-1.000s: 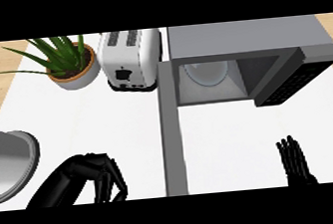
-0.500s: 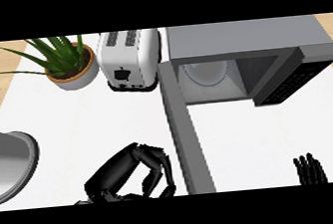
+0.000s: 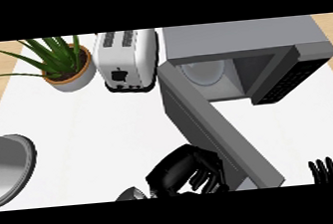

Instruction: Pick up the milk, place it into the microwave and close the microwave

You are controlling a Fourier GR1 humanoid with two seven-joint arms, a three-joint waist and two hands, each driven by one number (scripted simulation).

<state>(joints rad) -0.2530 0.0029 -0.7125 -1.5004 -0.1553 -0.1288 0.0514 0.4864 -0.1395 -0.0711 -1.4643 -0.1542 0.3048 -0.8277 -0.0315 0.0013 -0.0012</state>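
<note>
Milk cannot be made out for certain: a pale shape shows inside the open microwave at the back of its cavity, but whether that is the carton or the oven's own plate I cannot tell. Low in the head view, the left hand is curled with its fingers bent inward, and its knuckles lie against the outer face of the microwave door; it holds nothing that can be seen. That grey door stands swung out, slanting from the oven's front left corner down toward the lower right. At the lower right edge the right hand shows only as straight fingertips pointing up, apart from everything. Behind the door, a white toaster stands just beside the microwave's left side, and a potted plant in a terracotta pot sits further left. A grey round vessel is cut off by the left edge. All of it rests on a white counter, with light wooden flooring visible past its far corners.
</note>
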